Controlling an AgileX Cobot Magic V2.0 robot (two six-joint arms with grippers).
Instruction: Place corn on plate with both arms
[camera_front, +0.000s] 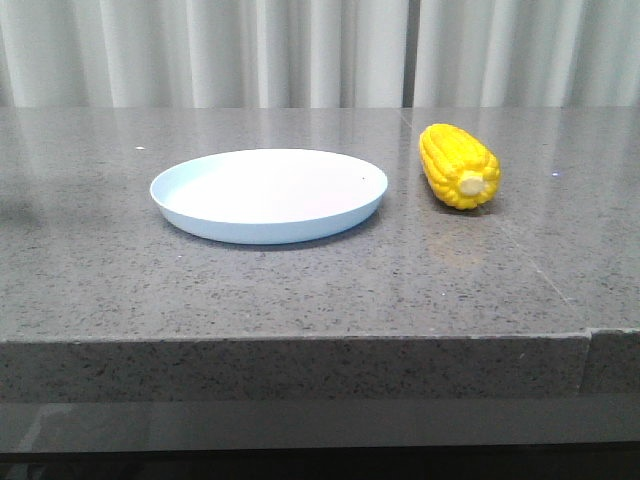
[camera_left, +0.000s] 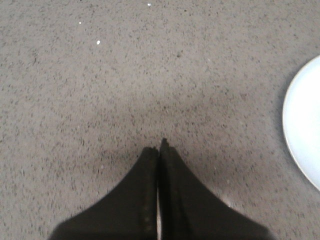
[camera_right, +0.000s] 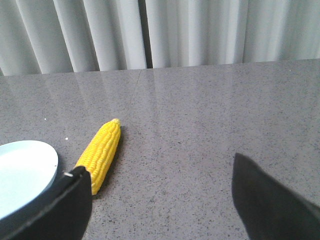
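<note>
From the front, the plate (camera_front: 268, 194) sits on the grey stone table (camera_front: 300, 290), left of centre, with nothing on it. The corn (camera_front: 459, 166) lies on the table just to the plate's right, apart from the rim, its pale cut end facing the camera and its tapered tip pointing away. Neither arm shows in this view.

In the left wrist view, the left gripper (camera_left: 160, 150) hangs over bare table with its two dark fingers pressed together, holding nothing. An arc of the plate's rim (camera_left: 295, 130) shows at the edge of the frame, well off to the side of the fingers.

In the right wrist view, the right gripper (camera_right: 160, 195) is spread wide and holds nothing. The corn (camera_right: 101, 152) lies beyond the fingers, near one of them, with the plate (camera_right: 27, 167) just beside it.

The cob looks glossy and hard, probably plastic, so I judge it light and stiff but slick, and being round it may roll if nudged from one side. The best hold is likely across the thick middle, fingers squarely on opposite flanks, not on the narrowing tip where they could slide off. The kernel rows should give the pads some bite. How much the surface yields cannot be told from here.
</note>
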